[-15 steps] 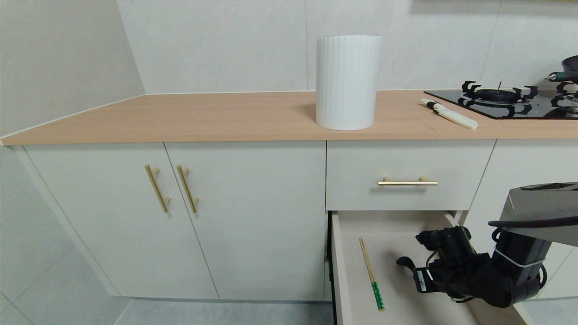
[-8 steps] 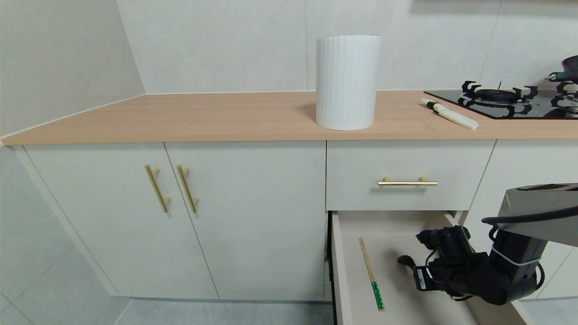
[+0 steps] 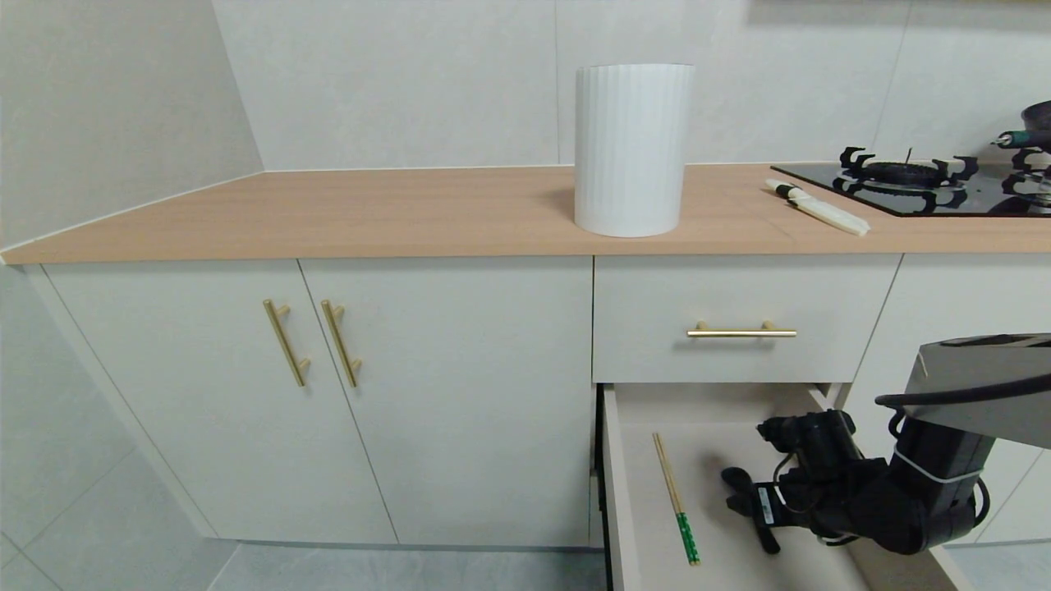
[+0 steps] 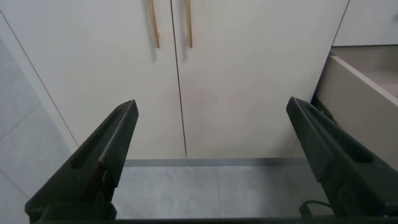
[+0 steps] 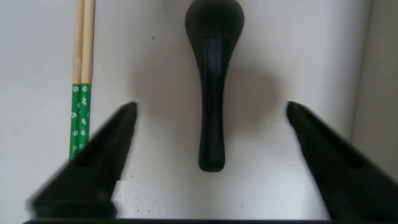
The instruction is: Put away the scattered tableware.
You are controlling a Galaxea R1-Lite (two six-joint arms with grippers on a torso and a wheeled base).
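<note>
L gripper (image 4: 211,106): fingers wide apart, nothing betw. them, left of the open pale pull-out drawer (image 3: 617,492), facing white cabinet doors w/ gold bar handles (image 4: 249,68). In drawer, left part: pair of wooden chopsticks w/ green ends (image 3: 676,498). Right of them on drawer floor: black soup spoon (image 5: 211,87), lying free. R gripper (image 5: 210,111) over drawer, above spoon, fingers spread either side, not touching it.

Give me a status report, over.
Left gripper open, facing cabinet doors. Right gripper open over drawer. Black spoon and chopsticks lying inside; knife on counter. No obstruction seen.
</note>
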